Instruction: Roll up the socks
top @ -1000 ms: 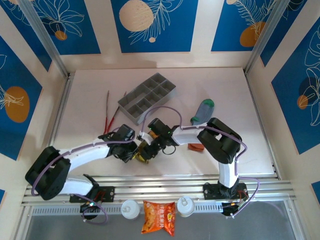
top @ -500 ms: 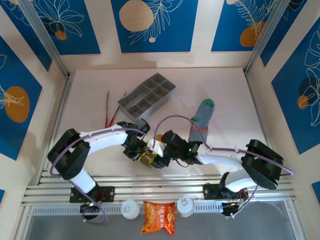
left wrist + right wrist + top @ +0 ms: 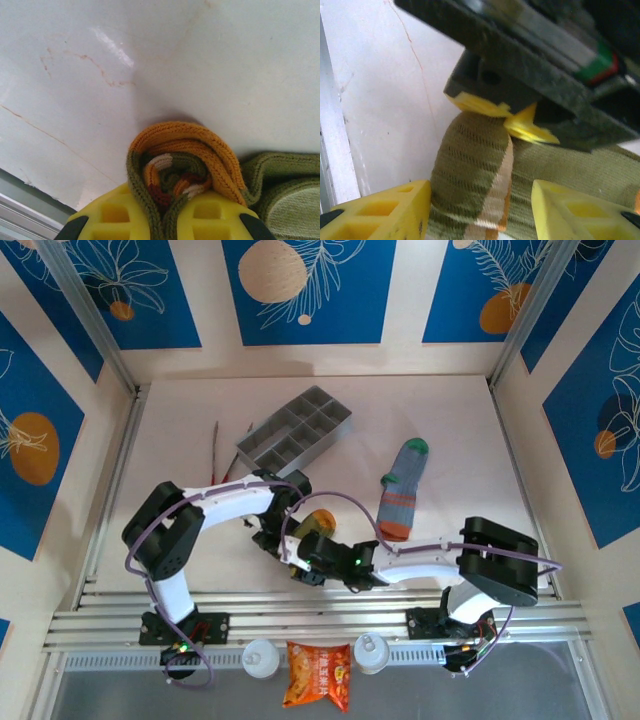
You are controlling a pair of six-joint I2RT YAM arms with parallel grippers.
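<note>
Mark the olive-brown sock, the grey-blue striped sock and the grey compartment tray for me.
olive-brown sock [image 3: 182, 167]: left wrist view, rolled end.
grey-blue striped sock [image 3: 402, 490]: top external view, striped middle.
grey compartment tray [image 3: 312, 454]: top external view, near side wall.

olive sock [image 3: 185, 165], orange-cream stripes, grey-blue striped sock [image 3: 402, 490], green toe, orange cuff

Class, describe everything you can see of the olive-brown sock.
The olive-brown sock is ribbed knit with orange and cream stripes. One end is rolled into a tight coil; the rest lies flat on the white table. The left claw pinches the coil, and the right claw stands open either side of it.
</note>
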